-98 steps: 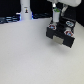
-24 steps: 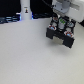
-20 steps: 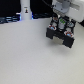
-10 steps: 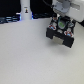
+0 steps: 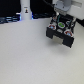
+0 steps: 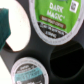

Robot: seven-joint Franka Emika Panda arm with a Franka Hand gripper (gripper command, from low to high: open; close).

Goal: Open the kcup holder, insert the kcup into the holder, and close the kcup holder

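Observation:
The black kcup holder [image 5: 62, 31] stands at the back on the exterior view's right, one drawer drawn out and its round slots showing. A green-topped kcup [image 5: 60, 23] sits in a slot there. My gripper [image 5: 63, 11] hangs just over the holder; its fingertips are blurred. Up close, the wrist view shows the green "Dark Magic" kcup [image 6: 53, 17] in a slot, a second pod [image 6: 27, 73], an empty dark slot [image 6: 67, 52] and a pale round opening [image 6: 18, 30]. A teal finger [image 6: 5, 26] juts in at the edge. I cannot tell whether the jaws are open.
A tall white bottle-like post [image 5: 24, 10] with a dark mark stands at the back on the exterior view's left, in front of dark equipment [image 5: 10, 19]. The pale tabletop [image 5: 30, 55] stretches in front of the holder.
The arm and gripper stay over the holder throughout. The holder's position looks unchanged; the gripper has lowered toward it since the earliest picture.

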